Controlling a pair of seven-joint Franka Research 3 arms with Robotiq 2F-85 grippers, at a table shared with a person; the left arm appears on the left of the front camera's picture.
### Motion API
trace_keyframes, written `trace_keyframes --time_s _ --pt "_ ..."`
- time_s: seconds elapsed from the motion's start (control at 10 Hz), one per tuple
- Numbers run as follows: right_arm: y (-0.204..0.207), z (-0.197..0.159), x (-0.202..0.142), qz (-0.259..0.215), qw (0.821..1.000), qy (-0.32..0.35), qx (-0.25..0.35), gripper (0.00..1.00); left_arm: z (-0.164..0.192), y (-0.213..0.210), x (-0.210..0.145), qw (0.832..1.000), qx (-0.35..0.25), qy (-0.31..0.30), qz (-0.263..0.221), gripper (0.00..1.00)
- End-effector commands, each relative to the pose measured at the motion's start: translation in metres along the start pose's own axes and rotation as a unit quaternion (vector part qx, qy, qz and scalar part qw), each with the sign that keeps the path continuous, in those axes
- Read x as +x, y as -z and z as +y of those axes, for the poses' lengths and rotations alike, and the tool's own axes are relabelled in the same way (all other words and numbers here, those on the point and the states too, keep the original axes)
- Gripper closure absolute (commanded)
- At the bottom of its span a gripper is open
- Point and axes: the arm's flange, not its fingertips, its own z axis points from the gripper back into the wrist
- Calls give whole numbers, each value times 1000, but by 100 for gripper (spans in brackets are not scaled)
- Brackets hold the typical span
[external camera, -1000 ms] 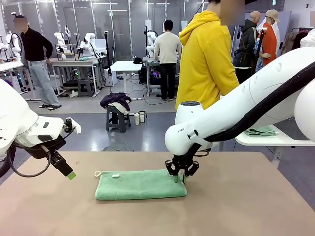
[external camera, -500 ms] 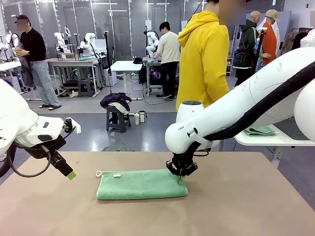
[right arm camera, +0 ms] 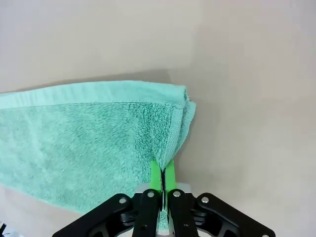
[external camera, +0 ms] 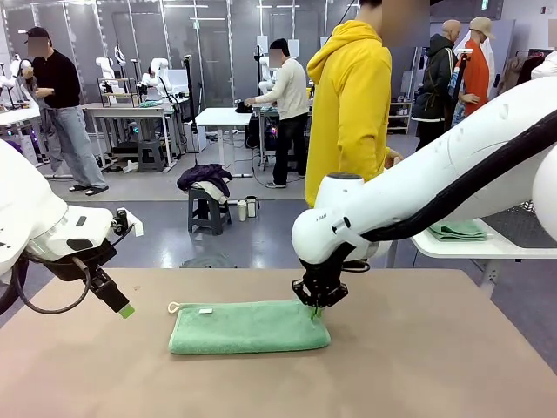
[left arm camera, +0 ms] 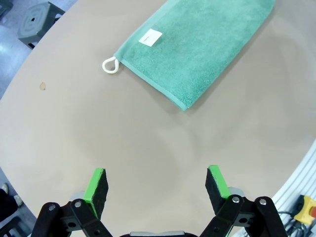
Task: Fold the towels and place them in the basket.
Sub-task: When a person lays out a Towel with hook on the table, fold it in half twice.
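A mint green towel [external camera: 248, 326] lies folded into a long strip on the tan table [external camera: 418, 366], with a white loop [external camera: 172, 306] at its far left corner. My right gripper [external camera: 315, 305] is shut on the towel's far right corner. In the right wrist view the green pads [right arm camera: 169, 177] pinch the bunched edge of the towel [right arm camera: 84, 138]. My left gripper [external camera: 123, 306] hovers left of the towel, open and holding nothing. The left wrist view has the gripper [left arm camera: 157, 183] over bare table, short of the towel [left arm camera: 197, 49] and its loop [left arm camera: 110, 64]. The dark mesh basket [external camera: 533, 223] sits at the right edge.
A white side table [external camera: 474, 248] at the right holds a folded pale towel [external camera: 459, 231] beside the basket. A person in a yellow hoodie [external camera: 352, 104] stands at the far side of the table. A yellow and red button box [left arm camera: 307, 209] sits past the table edge.
My right gripper has shifted slightly up and left, still shut on the towel corner. The person in yellow has stepped a little to the left. The left arm has not moved.
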Motion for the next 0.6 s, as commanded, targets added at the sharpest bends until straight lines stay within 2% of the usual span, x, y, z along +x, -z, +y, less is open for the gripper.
trace_keyframes --time_s 0.0,0.5 --pt "-21 -10 -13 -8 1000 -16 12 100 -1 2 2 1000 6 -6 -2 0" --pt "-39 -17 -16 -18 999 -27 2 100 -1 2 2 1000 6 -6 -2 0"
